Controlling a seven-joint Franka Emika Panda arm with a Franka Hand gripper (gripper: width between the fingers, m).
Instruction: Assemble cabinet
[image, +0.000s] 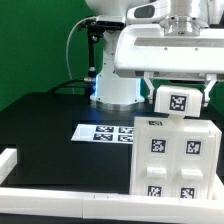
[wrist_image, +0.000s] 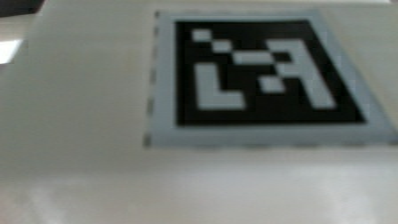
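The cabinet (image: 176, 160) is a large white box with several square marker tags on its face, standing at the exterior view's right. A white tagged top block (image: 178, 101) sits slightly tilted on its upper edge. My gripper (image: 179, 92) is straight above the cabinet, with a finger pressed against each side of this block, shut on it. In the wrist view one blurred tag (wrist_image: 260, 82) on a white surface (wrist_image: 196, 190) fills the picture, very close. My fingers do not show there.
The marker board (image: 104, 131) lies flat on the black table, left of the cabinet. White border rails run along the front edge (image: 60, 200) and the left edge (image: 7, 157). The arm's white base (image: 117, 88) stands behind.
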